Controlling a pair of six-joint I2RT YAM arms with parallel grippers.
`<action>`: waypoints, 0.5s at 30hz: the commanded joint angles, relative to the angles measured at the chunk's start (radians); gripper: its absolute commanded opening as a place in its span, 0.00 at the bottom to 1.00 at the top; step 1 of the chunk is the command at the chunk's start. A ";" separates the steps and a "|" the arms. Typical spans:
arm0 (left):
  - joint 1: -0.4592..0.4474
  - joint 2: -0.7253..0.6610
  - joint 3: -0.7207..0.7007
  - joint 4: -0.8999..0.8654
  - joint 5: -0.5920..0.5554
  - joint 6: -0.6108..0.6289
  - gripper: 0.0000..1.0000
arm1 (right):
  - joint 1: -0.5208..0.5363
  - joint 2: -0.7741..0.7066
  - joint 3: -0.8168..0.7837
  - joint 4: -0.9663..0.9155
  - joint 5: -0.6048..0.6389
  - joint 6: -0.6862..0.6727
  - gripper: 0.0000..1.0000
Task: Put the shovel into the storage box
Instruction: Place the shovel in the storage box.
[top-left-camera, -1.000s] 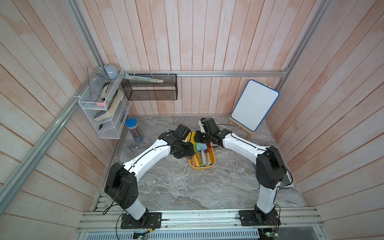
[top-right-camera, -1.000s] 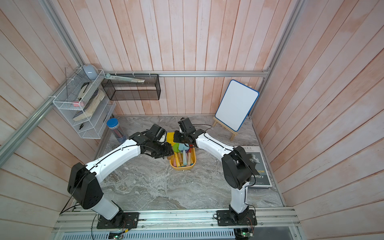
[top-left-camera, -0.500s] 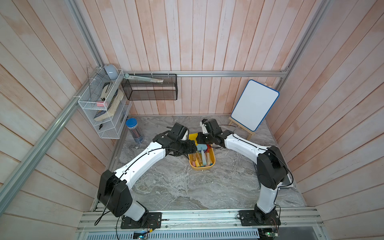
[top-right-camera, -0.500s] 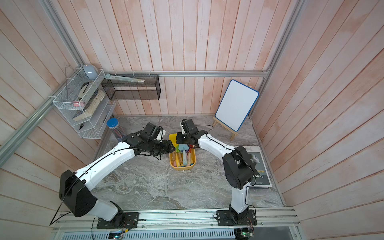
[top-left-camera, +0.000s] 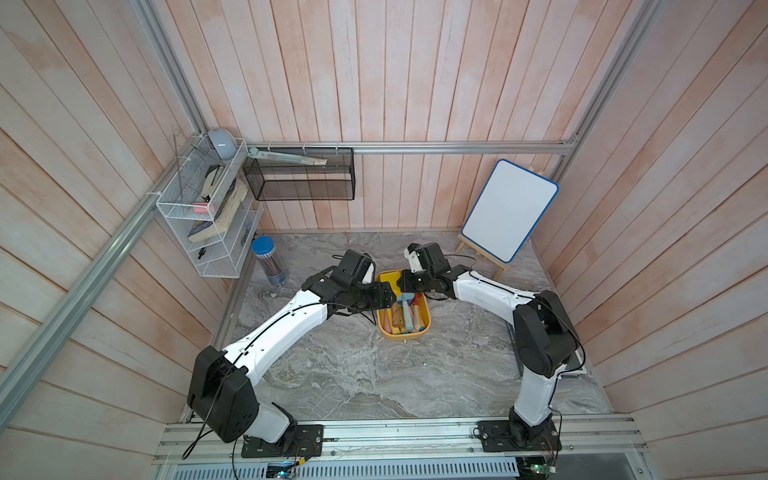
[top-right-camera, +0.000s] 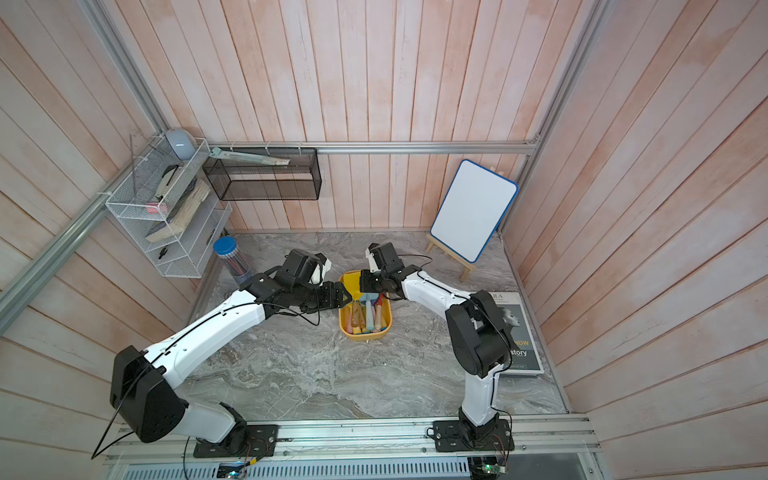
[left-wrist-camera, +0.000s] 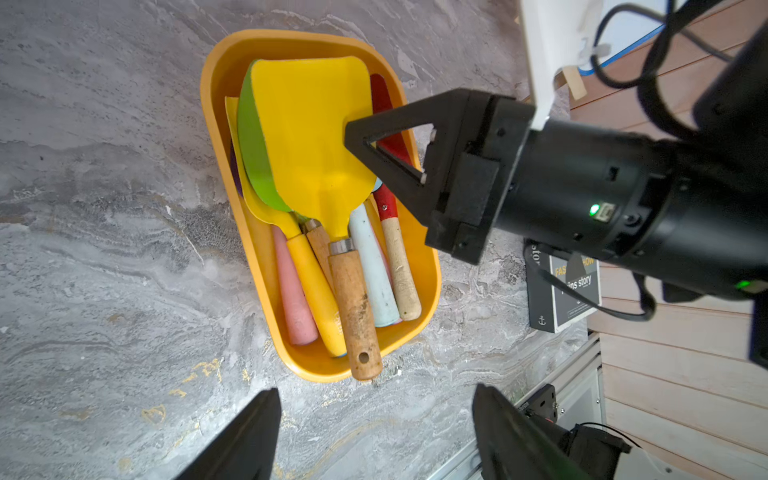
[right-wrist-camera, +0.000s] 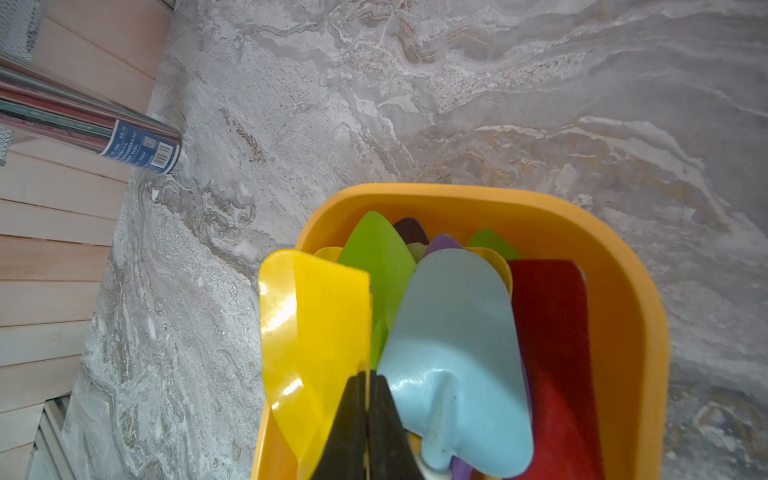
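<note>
The shovel (left-wrist-camera: 332, 199) is held by the right end effector over the storage box (left-wrist-camera: 309, 368), just above the pile of other shovels there. It has a broad, bright yellow, square-ended blade, a metal collar and a scuffed, stained wooden handle with a hole near its end. That end hangs in the air near one short end of the box, and the blade reaches toward the opposite end. The box is a shallow yellow-orange plastic tray with rounded corners. It stands on the grey marbled bench (top-left-camera: 353, 365) between the two arms.

Under and beside the yellow blade are a green blade (left-wrist-camera: 253, 153), a light blue shovel (right-wrist-camera: 457, 345), a red one (right-wrist-camera: 548, 353), a pink handle (left-wrist-camera: 293, 299) and a yellow handle (left-wrist-camera: 316, 286).

The left end effector (left-wrist-camera: 374, 395) hovers above the box, its fingers (left-wrist-camera: 249, 436) spread wide and holding nothing. The right end effector (right-wrist-camera: 368, 382) has its fingers pressed together. Its tip sits at the side edge of the yellow blade, between it and the light blue blade. It pinches that edge.

A whiteboard (top-left-camera: 509, 210) on a small easel stands well apart at the back of the bench.
</note>
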 joint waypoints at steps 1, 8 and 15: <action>-0.004 -0.023 -0.009 0.034 0.018 0.020 0.78 | -0.007 0.034 0.007 0.042 -0.029 -0.013 0.00; -0.004 -0.033 -0.017 0.049 0.026 0.029 0.79 | -0.009 0.066 0.004 0.057 -0.029 -0.013 0.00; -0.004 -0.036 -0.015 0.060 0.035 0.039 0.79 | -0.016 0.094 -0.003 0.077 -0.038 -0.009 0.00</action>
